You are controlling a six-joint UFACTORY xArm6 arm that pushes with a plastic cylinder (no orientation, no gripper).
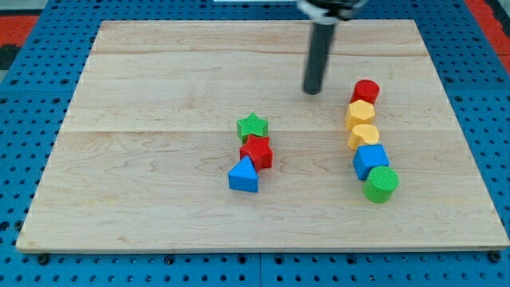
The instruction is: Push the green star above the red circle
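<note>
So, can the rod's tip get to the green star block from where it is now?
Probably yes. My tip sits toward the view's top right of the green star block, with only bare wooden board between them; the red circle block lies on the tip's other side.

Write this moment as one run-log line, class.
tip: left of red circle, touching no block | green star: mid-board, touching red block below it, far left of circle | step: not done

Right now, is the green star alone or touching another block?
Touching: the green star sits against the red block just below it.
</note>
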